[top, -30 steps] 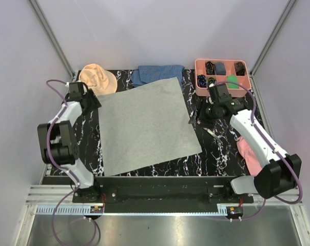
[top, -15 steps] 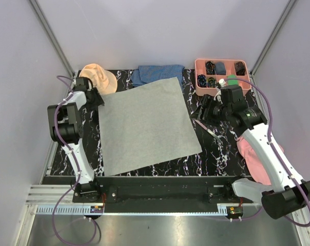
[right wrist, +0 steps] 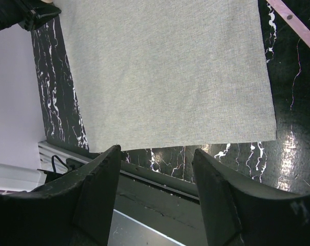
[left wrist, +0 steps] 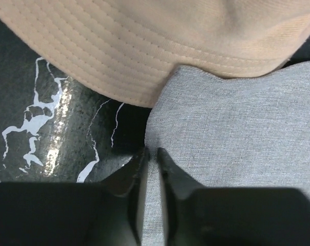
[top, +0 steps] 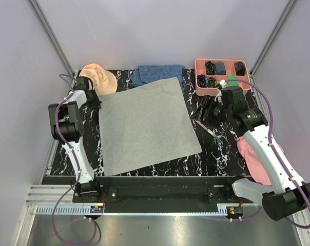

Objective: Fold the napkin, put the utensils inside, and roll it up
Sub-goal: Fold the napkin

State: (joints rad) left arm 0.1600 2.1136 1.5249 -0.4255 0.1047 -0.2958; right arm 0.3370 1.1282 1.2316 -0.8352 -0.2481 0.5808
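Note:
The light-grey napkin (top: 144,125) lies flat in the middle of the black marble table (top: 221,154). My left gripper (top: 95,101) is at the napkin's far-left corner. In the left wrist view the left gripper (left wrist: 151,152) is closed to a narrow slit on the edge of the napkin (left wrist: 237,128). My right gripper (top: 205,109) hangs open and empty above the napkin's right edge. In the right wrist view the right gripper (right wrist: 156,154) shows the napkin (right wrist: 165,72) far below. One pink-handled utensil (top: 209,129) lies on the table right of the napkin. It also shows in the right wrist view (right wrist: 294,21).
An orange hat (top: 98,77) touches the napkin's far-left corner and fills the top of the left wrist view (left wrist: 144,41). A blue checked cloth (top: 157,73) lies at the back. A pink compartment tray (top: 200,65) stands back right. A pink hat (top: 253,156) lies under the right arm.
My left arm has moved down, bringing its gripper onto the napkin's far-left corner. My right arm has pulled up and slightly right. The napkin has stayed flat.

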